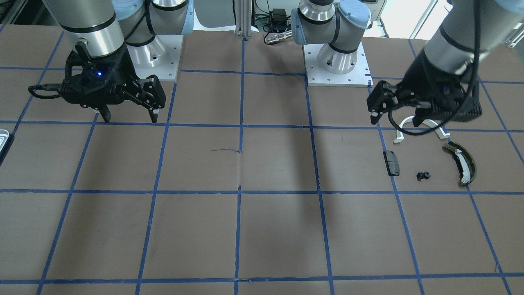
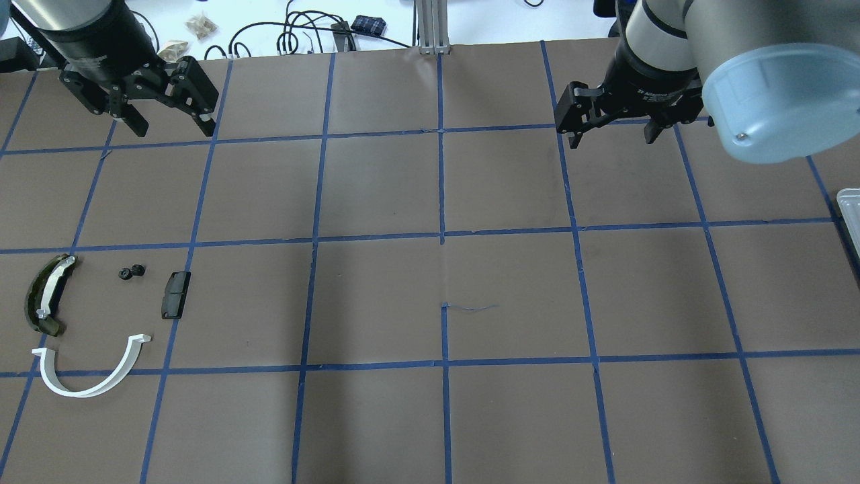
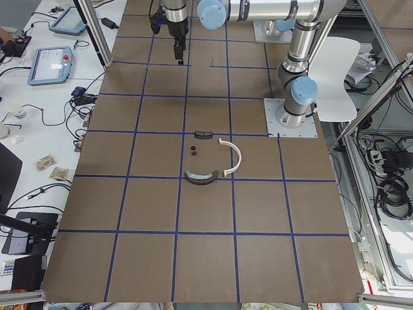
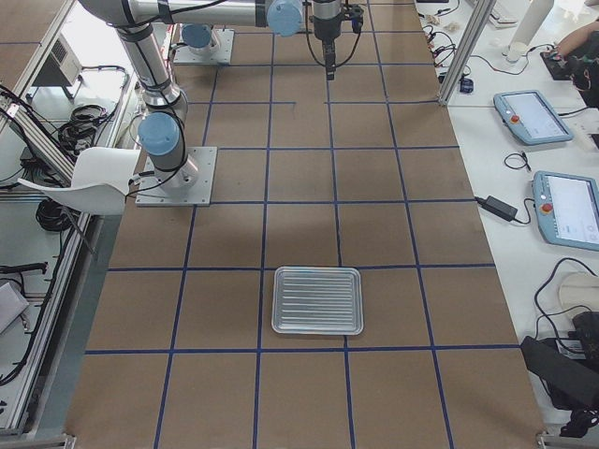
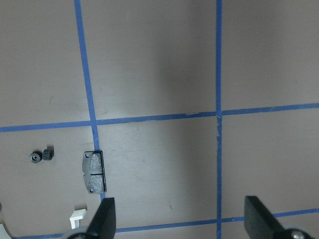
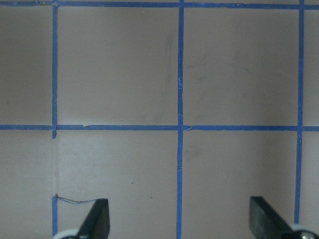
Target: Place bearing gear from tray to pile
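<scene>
The small black toothed bearing gear [image 2: 132,272] is lying on the brown table with its blue tape grid [image 2: 510,296], among the loose parts of the pile. It is sitting between the dark olive curved piece with a white insert [image 2: 44,296] and the small black rectangular block [image 2: 175,294], near both but touching neither. The white semicircular plastic strip [image 2: 84,392] is lying close by, on the robot's side of these parts, its open side facing the gear.

The left claw [image 2: 173,126] is hanging above the table near the pile with its fingers spread wide, gripping nothing. Its wrist camera is looking down on the gear and the block at the lower left, with bare table between the two fingers.

The right claw [image 2: 613,140] is hovering over the other half of the table, its fingers likewise spread wide with nothing between them; only table and tape lines are showing under it.

The pale grey ridged metal tray [image 4: 317,300] is resting flat on the table at the robot's right end, well apart from the pile and from both claws.
</scene>
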